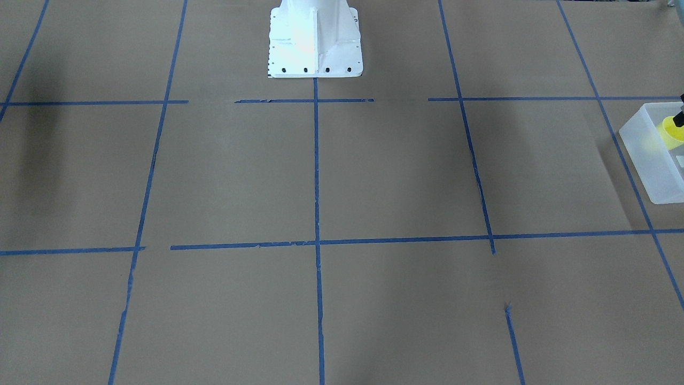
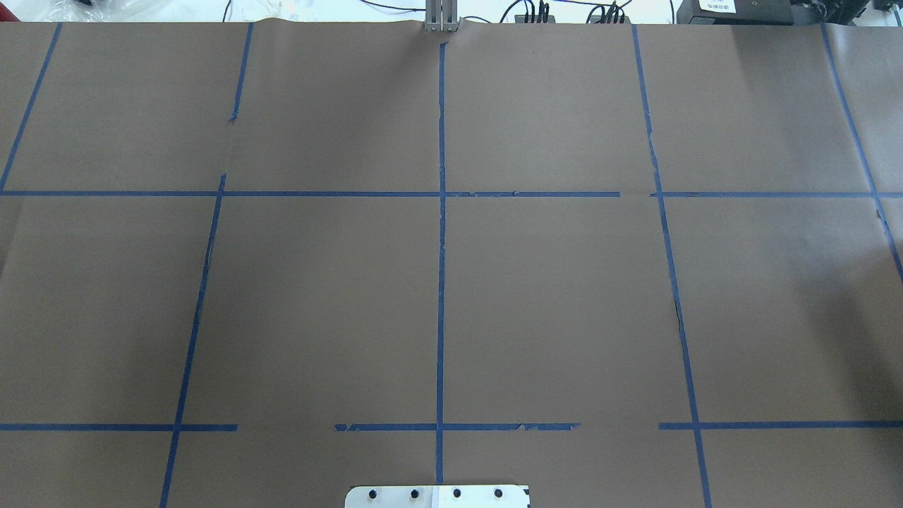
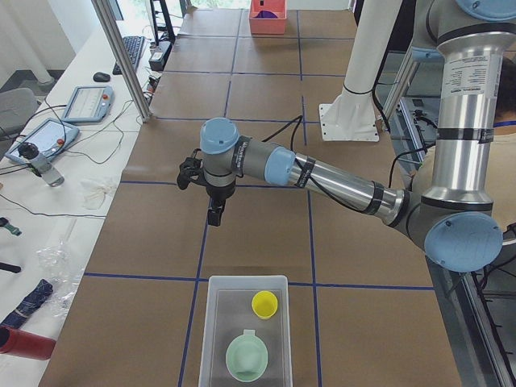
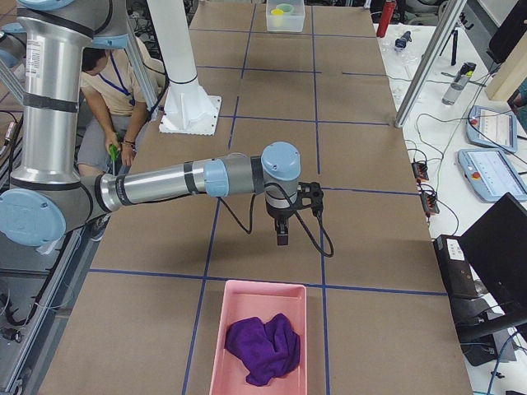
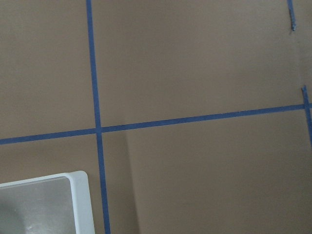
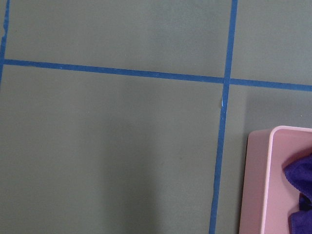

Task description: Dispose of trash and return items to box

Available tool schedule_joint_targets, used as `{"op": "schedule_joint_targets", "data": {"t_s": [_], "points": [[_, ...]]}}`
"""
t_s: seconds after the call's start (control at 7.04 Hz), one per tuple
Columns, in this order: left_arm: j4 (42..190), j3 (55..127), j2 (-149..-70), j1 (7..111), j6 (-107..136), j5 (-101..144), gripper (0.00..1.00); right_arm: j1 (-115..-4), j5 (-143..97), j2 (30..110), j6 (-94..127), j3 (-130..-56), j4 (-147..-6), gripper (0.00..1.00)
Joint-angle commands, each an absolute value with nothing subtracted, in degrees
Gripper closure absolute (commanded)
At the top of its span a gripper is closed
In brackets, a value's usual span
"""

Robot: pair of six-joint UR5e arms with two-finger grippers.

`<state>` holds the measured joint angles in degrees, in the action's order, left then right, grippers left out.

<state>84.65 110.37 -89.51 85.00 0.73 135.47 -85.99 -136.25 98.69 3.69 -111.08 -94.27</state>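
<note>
The frosted white box (image 3: 218, 339) stands at the table's left end and holds the yellow cup (image 3: 264, 304) and a pale green dish (image 3: 246, 357). The box (image 1: 649, 160) and the cup (image 1: 670, 132) also show at the right edge of the front-facing view. My left gripper (image 3: 214, 214) hangs above the bare table just beyond the box, holding nothing I can see; I cannot tell if it is open or shut. My right gripper (image 4: 282, 237) hangs above the table near the pink bin (image 4: 226, 329); I cannot tell its state either. The left wrist view shows only a corner of the box (image 5: 80, 195).
The pink bin at the right end holds a crumpled purple cloth (image 4: 263, 346); its corner (image 6: 263, 185) shows in the right wrist view. The robot's white base (image 1: 315, 43) stands mid-table. Blue tape lines grid the brown table. A person sits behind the robot (image 4: 103, 90).
</note>
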Motion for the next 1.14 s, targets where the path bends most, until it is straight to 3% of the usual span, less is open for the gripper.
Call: {"op": "schedule_joint_targets", "data": {"t_s": [0.0, 0.43, 0.99], "points": [[84.63, 108.22, -83.71, 85.43, -6.41, 134.38, 0.00, -85.96, -135.70, 99.05, 3.43, -110.92, -94.48, 0.00], [88.42, 103.46, -83.41, 85.52, -7.82, 138.16, 0.00, -86.31, -136.23, 99.75, 2.99, -111.27, -93.78, 0.00], [88.42, 108.46, -79.74, 88.50, -7.82, 138.08, 0.00, -86.48, -134.05, 100.72, 2.99, -111.53, -93.60, 0.00]]}}
